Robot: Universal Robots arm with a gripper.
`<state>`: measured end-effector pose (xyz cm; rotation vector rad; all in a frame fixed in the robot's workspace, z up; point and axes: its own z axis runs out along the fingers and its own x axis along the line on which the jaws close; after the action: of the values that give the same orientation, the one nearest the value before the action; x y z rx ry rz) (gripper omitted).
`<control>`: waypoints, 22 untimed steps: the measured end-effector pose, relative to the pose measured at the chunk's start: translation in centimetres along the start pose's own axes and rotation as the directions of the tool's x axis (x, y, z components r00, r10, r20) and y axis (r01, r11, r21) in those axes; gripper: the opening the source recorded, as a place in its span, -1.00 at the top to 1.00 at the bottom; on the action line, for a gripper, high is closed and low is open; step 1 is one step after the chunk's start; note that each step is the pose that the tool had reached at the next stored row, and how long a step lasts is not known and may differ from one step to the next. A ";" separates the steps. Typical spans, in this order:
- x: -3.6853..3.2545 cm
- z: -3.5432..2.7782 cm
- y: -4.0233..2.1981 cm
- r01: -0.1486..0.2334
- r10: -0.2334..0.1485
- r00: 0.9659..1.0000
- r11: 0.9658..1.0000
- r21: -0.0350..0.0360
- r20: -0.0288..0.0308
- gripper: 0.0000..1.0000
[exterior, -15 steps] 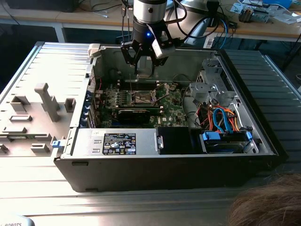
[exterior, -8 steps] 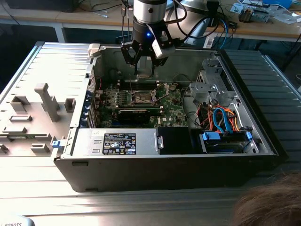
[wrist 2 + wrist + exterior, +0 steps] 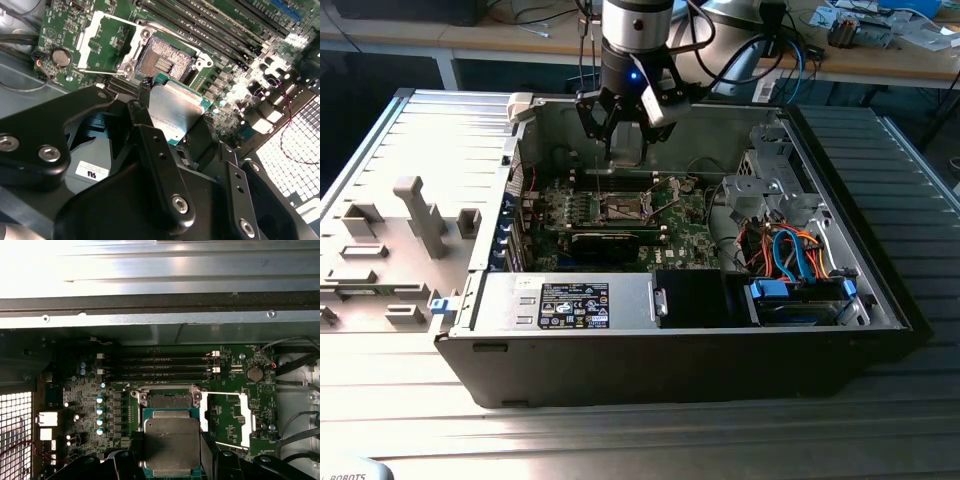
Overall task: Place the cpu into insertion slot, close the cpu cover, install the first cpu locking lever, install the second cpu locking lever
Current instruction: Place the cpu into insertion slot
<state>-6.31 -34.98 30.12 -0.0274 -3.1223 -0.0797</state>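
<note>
Right, here we are inside the open computer case (image 3: 670, 360), which sits on the ribbed grey tabletop (image 3: 620, 440), and the arm is reaching down from above into the case's far side in the exterior view. The jaws are pinching the cpu (image 3: 175, 112) by its edges, with a black finger (image 3: 150, 145) pressed against one side of it and its dull silver top facing the second wrist view. In the first wrist view the chip hangs flat, its green rim showing all round the metal lid. The insertion slot (image 3: 170, 401) lies bare and dark just beyond the chip's far edge, its grid of contacts uncovered, so the cpu is above the green circuit board (image 3: 265, 405) and not seated in it. The cpu cover (image 3: 248, 420) is swung wide open, lying beside the slot on the side of the round coin battery (image 3: 255, 374). Four long memory slots (image 3: 160, 367) run along the board on the socket's other side, between it and the case wall, and a bright fan grille (image 3: 15, 425) glows at the case's end
</note>
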 end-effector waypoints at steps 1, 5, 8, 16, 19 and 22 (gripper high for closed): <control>0.00 0.09 0.00 0.002 -0.002 1.000 1.000 0.004 0.000 -0.08; -0.01 0.28 -0.01 0.016 -0.016 1.000 1.000 0.011 -0.001 -0.08; -0.01 0.29 -0.01 0.020 -0.020 1.000 1.000 0.012 -0.001 -0.08; -0.01 1.19 -0.06 0.020 -0.020 1.000 1.000 0.012 -0.001 -0.08; -0.01 1.22 -0.06 0.020 -0.020 1.000 1.000 0.012 -0.001 -0.08; -0.03 2.05 -0.10 0.020 -0.020 1.000 1.000 0.012 -0.001 -0.08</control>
<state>-6.31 -34.97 28.07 0.0041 -3.1225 -0.0612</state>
